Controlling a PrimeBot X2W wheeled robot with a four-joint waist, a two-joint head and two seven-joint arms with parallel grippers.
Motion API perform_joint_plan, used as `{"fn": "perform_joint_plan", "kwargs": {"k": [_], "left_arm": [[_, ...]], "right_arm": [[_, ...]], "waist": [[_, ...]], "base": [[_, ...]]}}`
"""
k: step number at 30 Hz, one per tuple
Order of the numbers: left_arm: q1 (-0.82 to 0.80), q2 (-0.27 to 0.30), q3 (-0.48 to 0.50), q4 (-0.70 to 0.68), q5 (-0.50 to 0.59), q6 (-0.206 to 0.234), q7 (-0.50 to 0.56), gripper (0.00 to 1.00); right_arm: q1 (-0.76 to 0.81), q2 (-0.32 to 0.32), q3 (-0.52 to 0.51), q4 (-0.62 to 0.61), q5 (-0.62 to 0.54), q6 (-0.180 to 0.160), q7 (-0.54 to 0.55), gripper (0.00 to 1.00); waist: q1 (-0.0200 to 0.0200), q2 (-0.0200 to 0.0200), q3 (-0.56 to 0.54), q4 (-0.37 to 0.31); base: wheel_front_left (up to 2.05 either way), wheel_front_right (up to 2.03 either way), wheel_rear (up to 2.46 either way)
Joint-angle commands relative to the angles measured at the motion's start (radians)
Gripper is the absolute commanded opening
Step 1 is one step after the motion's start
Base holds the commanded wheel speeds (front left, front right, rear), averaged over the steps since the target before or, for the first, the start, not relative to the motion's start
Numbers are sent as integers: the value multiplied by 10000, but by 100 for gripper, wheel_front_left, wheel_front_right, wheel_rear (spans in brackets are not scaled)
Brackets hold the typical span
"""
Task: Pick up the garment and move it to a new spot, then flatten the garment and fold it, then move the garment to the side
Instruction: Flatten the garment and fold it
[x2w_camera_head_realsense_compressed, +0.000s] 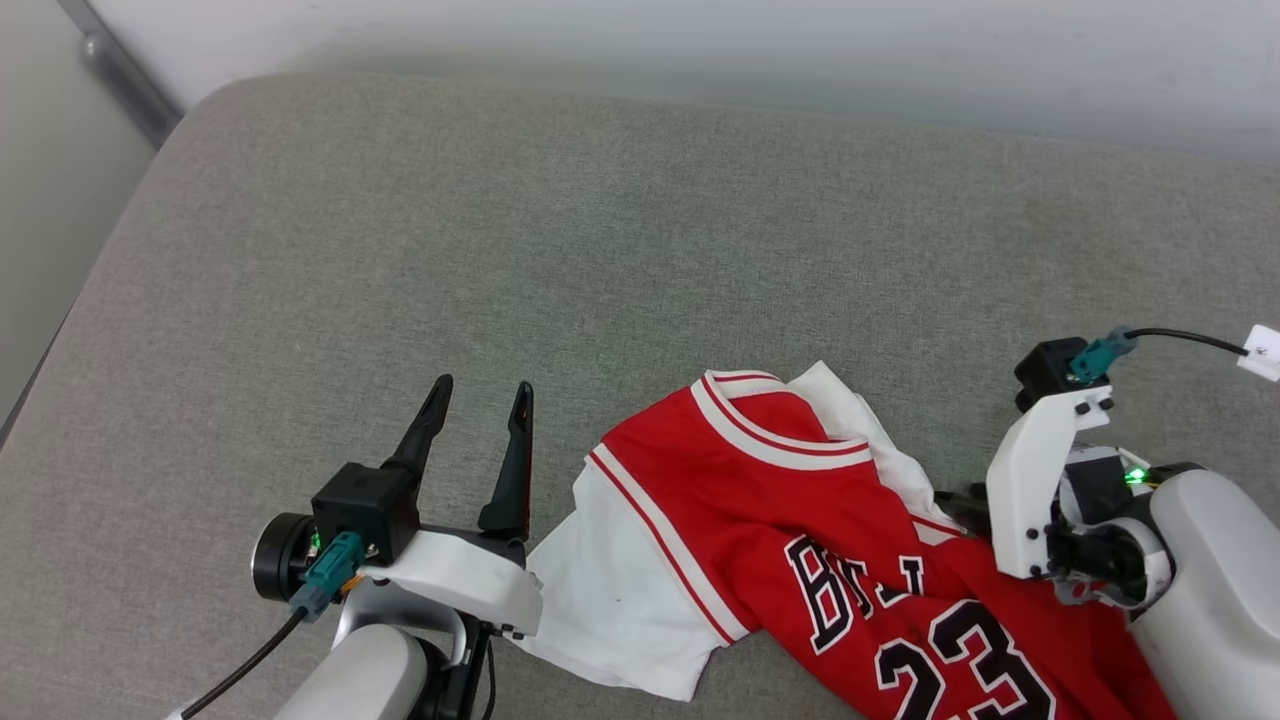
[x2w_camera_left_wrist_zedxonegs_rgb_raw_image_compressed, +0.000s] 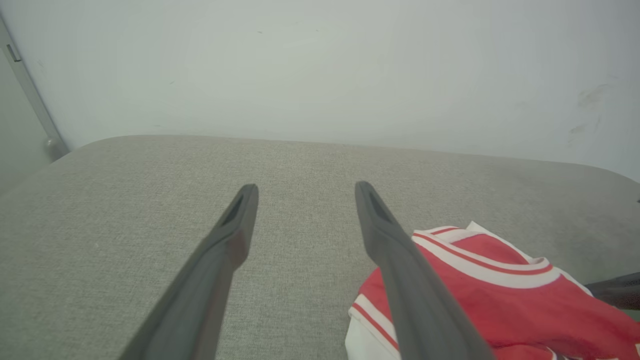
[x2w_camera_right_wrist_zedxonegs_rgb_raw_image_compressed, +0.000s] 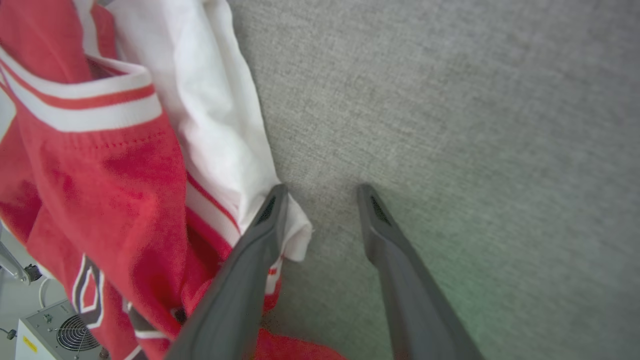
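Jersey (x2w_camera_head_realsense_compressed: 800, 520) bunched, at 9 o'clock off right gripper (x2w_camera_right_wrist_zedxonegs_rgb_raw_image_compressed: 320, 191), the nearer; jaws apart, empty. Left gripper (x2w_camera_head_realsense_compressed: 483, 385) spread wide, empty.

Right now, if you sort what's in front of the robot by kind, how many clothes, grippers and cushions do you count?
Clothes: 1, the red jersey
Grippers: 2, the left gripper and the right gripper, both with jaws apart
Cushions: 0
Total: 3
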Motion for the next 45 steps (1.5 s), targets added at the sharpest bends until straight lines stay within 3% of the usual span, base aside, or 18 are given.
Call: {"fn": "perform_joint_plan", "kwargs": {"k": [1, 8, 15, 23, 32, 33, 34, 35, 39, 45], "left_arm": [[62, -32, 50, 46, 0, -18, -68, 100], [239, -62, 143, 166, 46, 29, -100, 100], [492, 40, 176, 129, 86, 109, -121, 100], [888, 205, 216, 41, 0, 263, -64, 100], [1294, 411, 228, -157, -79, 473, 141, 100], [1331, 432, 221, -191, -77, 494, 163, 100], [1364, 449, 212, -230, -82, 491, 184, 100], [1397, 469, 199, -259, -86, 504, 219, 100], [1428, 537, 163, -368, -70, 567, 311, 100], [1384, 598, 91, -412, -39, 527, 393, 100]], "right_arm": [[200, 164, 336, 55, 118, 28, -91, 0], [-482, -397, 256, -829, -379, 14, -1817, 0], [-131, -609, -1321, -1387, -1445, 13, -2957, 0], [2387, 495, -3598, -2913, -2741, 16, -4706, 0], [5388, 1773, -4084, -4508, -3450, 14, -6020, 0], [5645, 1898, -4092, -4658, -3439, 14, -6125, 5], [5858, 2006, -4121, -4778, -3463, 14, -6189, 42], [6029, 2104, -4150, -4919, -3499, 14, -6264, 100], [6338, 2296, -4294, -5247, -3476, 14, -6141, 100], [6106, 2095, -4485, -5138, -3228, 14, -5595, 100]], "waist": [[0, 0, -46, -34], [0, 0, -395, -304], [0, 0, -791, -706], [0, 0, -1266, -1116], [0, 0, -1824, -1392], [0, 0, -1870, -1416], [0, 0, -1894, -1432], [0, 0, -1923, -1449], [0, 0, -1994, -1485], [0, 0, -2052, -1338]], "base": [[0, 0, 0], [0, 0, 0], [0, 0, 0], [0, 0, 0], [0, 0, 0], [0, 0, 0], [0, 0, 0], [0, 0, 0], [0, 0, 0], [0, 0, 0]]}}
